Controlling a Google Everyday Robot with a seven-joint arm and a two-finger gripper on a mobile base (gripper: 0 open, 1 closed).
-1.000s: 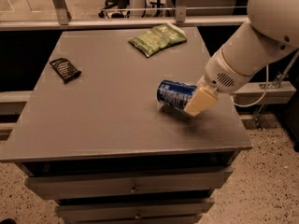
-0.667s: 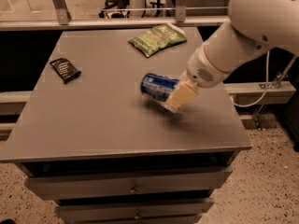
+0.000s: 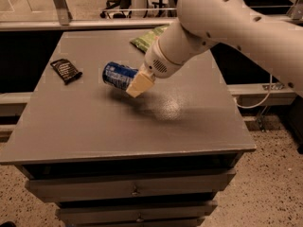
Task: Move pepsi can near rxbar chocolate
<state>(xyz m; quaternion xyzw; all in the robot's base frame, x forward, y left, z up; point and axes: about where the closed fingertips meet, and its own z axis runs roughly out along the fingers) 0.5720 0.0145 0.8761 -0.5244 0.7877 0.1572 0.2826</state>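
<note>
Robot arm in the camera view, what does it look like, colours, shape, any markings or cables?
The arm is a thick, smooth white shell with rounded joints and a few small dark dots. Its wrist end carries a patch of tiny dark holes. The gripper, over the grey table at the pepsi can, has flat, cream-coloured fingers. No cables show on it.

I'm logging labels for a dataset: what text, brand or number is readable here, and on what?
Nothing reads clearly.
pepsi can, held in the gripper above the table middle: white lettering, too blurred to read.
rxbar chocolate: faint white print, too small to read.
green bag: nothing legible.
</note>
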